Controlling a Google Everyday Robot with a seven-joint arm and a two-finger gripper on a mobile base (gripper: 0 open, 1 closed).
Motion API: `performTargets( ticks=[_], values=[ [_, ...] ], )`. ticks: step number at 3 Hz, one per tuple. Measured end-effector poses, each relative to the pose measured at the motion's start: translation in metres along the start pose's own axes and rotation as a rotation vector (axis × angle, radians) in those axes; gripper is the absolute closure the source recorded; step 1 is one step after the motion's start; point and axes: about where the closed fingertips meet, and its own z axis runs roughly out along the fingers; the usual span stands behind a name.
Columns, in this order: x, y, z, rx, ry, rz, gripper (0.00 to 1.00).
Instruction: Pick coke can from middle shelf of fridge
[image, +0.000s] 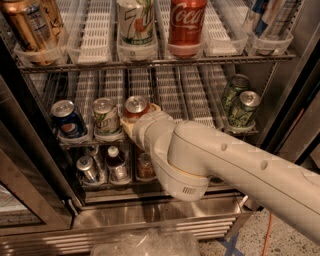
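Observation:
The coke can (136, 105), small and red with a silver lid, stands at the front of the middle shelf (192, 107) of the fridge (150, 216). My gripper (136, 118) is at the can, with the thick white wrist right behind it covering the can's lower body. Only the can's lid and upper part show. My arm comes in from the lower right.
A blue Pepsi can (67, 120) and a pale green can (106, 116) stand just left of the coke can. Two green cans (240, 102) sit at the shelf's right. A large Coca-Cola can (186, 22) stands above. Bottles (117, 165) stand below. A dark door frame (25, 165) is at left.

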Motion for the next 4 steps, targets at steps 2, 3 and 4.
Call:
performTargets(
  ticks=[2, 3, 4],
  values=[
    [-0.007, 0.003, -0.011, -0.005, -0.016, -0.006, 1.0],
    [-0.018, -0.003, -0.044, 0.035, -0.038, -0.014, 1.0],
    [-0.018, -0.005, -0.045, 0.039, -0.038, -0.013, 1.0]
  ],
)
